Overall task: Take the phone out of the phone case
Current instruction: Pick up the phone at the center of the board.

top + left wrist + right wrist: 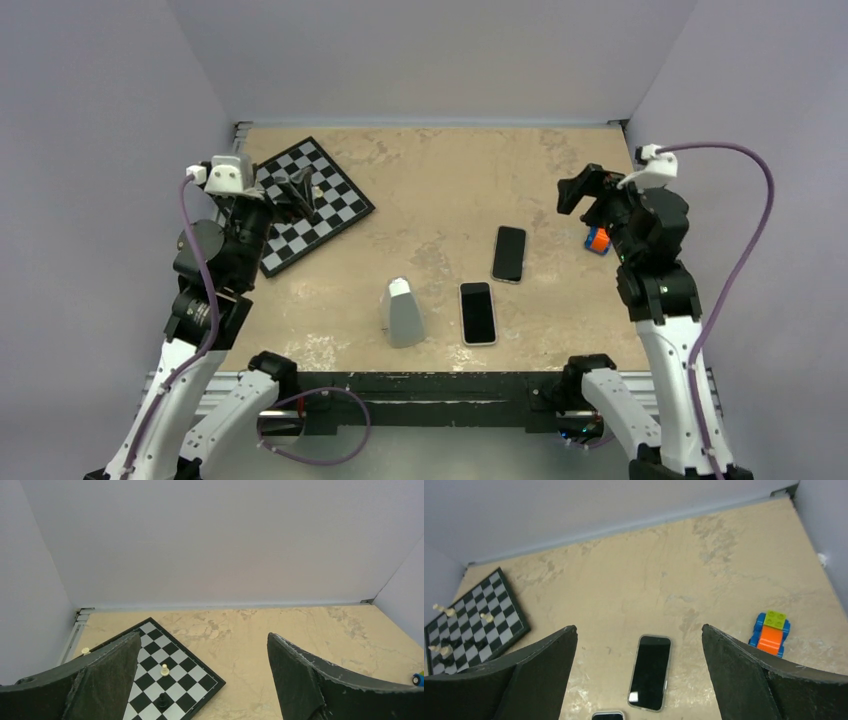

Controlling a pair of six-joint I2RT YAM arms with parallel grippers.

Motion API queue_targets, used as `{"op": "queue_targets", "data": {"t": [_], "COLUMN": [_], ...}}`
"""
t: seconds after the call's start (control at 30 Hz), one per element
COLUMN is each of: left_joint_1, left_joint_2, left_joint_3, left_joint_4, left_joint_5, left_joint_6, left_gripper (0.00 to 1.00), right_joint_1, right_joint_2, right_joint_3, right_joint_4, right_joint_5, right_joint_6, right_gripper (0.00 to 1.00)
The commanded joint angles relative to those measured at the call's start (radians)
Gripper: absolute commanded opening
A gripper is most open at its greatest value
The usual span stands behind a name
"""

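The phone (478,313) lies flat, screen up, near the table's front middle, framed by the pale whitish rim of the phone case (461,315). Only its top edge (608,715) shows at the bottom of the right wrist view. My right gripper (577,190) is open and empty, raised at the right, well behind and to the right of the phone; in its own view (638,628) the jaws stand wide apart. My left gripper (298,195) is open and empty over the chessboard at the far left, also wide open in its own view (202,637).
A second black phone with a thin silvery rim (509,253) (650,672) lies just behind the cased one. A grey tapered block (404,312) stands left of it. A chessboard (325,215) (175,672) with pieces is at back left. An orange-blue toy car (597,240) (770,634) is at right.
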Motion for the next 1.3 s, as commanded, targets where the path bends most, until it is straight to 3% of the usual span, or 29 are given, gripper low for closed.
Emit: {"op": "queue_targets", "data": {"t": [0.0, 0.2, 0.3, 0.47, 0.73, 0.93, 1.27], "left_joint_1": [0.003, 0.003, 0.003, 0.003, 0.003, 0.003, 0.003], "left_joint_2": [0.034, 0.116, 0.147, 0.185, 0.191, 0.190, 0.193], "left_joint_3": [0.049, 0.079, 0.099, 0.111, 0.112, 0.108, 0.113], "left_joint_4": [-0.003, -0.035, -0.062, -0.076, -0.078, -0.073, -0.078], "left_joint_5": [0.023, 0.079, 0.083, 0.084, 0.093, 0.084, 0.110], "left_joint_6": [-0.021, -0.027, -0.023, -0.039, -0.051, -0.050, -0.071], "left_gripper": [1.00, 1.00, 1.00, 1.00, 1.00, 1.00, 1.00], "right_joint_1": [0.006, 0.191, 0.266, 0.460, 0.543, 0.565, 0.739], "right_joint_2": [0.179, 0.430, 0.499, 0.592, 0.652, 0.745, 0.817], "right_joint_3": [0.028, 0.011, -0.049, -0.062, -0.226, -0.214, -0.151], "right_joint_4": [-0.084, -0.123, -0.061, -0.098, 0.024, -0.034, -0.150], "right_joint_5": [-0.157, -0.149, -0.259, -0.058, -0.095, -0.011, 0.244], "right_joint_6": [-0.013, 0.003, 0.067, 0.190, 0.287, 0.315, 0.472], "right_gripper": [0.99, 0.99, 0.99, 0.99, 0.99, 0.97, 0.97]}}
